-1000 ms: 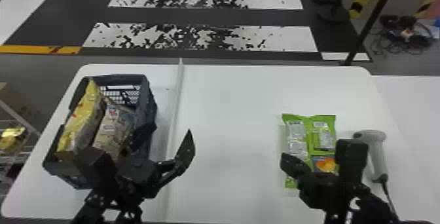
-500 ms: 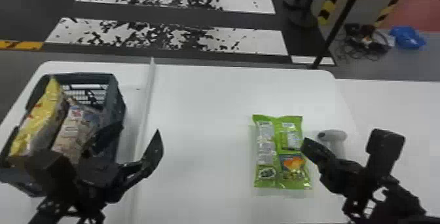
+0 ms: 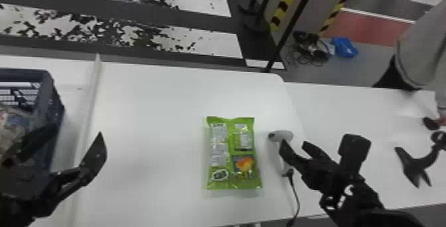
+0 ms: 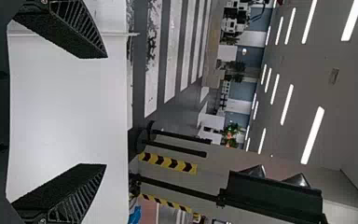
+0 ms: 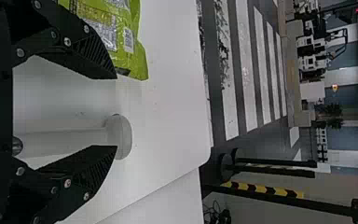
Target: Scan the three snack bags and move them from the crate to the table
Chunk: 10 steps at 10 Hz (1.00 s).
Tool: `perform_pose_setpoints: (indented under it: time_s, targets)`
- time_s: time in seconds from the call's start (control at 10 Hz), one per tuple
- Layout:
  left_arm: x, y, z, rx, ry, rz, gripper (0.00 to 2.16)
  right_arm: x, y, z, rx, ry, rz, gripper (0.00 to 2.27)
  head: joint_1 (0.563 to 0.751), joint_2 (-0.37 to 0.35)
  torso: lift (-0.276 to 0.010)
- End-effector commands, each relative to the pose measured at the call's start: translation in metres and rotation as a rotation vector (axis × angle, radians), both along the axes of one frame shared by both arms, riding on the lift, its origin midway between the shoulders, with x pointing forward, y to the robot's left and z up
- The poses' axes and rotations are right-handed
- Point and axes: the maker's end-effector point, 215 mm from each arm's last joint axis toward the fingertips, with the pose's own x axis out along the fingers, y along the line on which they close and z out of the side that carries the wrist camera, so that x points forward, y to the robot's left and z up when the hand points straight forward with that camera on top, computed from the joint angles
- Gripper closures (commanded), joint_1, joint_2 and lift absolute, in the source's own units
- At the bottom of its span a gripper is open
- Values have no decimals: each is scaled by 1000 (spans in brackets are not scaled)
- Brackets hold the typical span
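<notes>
Green snack bag [image 3: 232,153] flat on table [image 3: 152,126], pale bag [image 3: 7,132] in crate [image 3: 51,107]

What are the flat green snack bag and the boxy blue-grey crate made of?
The green snack bag looks like thin, glossy plastic film: it's wrinkled and catches the light. The crate seems to be hard, duller plastic, judging by its stiff, slotted wall.

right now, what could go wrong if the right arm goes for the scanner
The scanner sits between the open fingers of the right gripper but nearer one of them, so an off-centre close might push or roll it. The other finger shows close to the green snack bag in the wrist view and could nudge it. The scanner's cable runs toward the near table edge, so it might snag or drag as the scanner is lifted.
</notes>
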Motion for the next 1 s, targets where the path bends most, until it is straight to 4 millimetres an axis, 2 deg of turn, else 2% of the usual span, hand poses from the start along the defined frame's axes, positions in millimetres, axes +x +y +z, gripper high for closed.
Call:
perform_pose_setpoints:
  time_s: [0.0,0.1,0.4,0.5,0.6,0.7,0.8,0.9]
  targets:
    - [-2,1,-3,3,6,1,29,2,-7,-21,-3,25,5,76,695,-321,-62]
    - [-4,1,-2,1,3,2,29,5,-10,-38,-18,51,12,80,695,-325,-62]
    - [-6,6,-7,4,6,10,29,15,-24,-74,-41,98,14,87,695,-335,-62]
    - [-7,6,-12,5,15,11,29,19,-25,-81,-28,112,20,134,695,-339,-62]
    - [-6,7,-12,6,15,11,29,24,-27,-85,-35,119,28,316,695,-339,-62]
    - [-6,8,-12,8,14,12,29,30,-29,-89,-36,126,39,599,695,-340,-62]
    - [-5,8,-12,8,13,12,29,35,-33,-93,-37,133,36,1295,695,-338,-62]
    - [-4,9,-12,9,12,13,29,36,-40,-98,-40,146,29,2138,695,-339,-62]
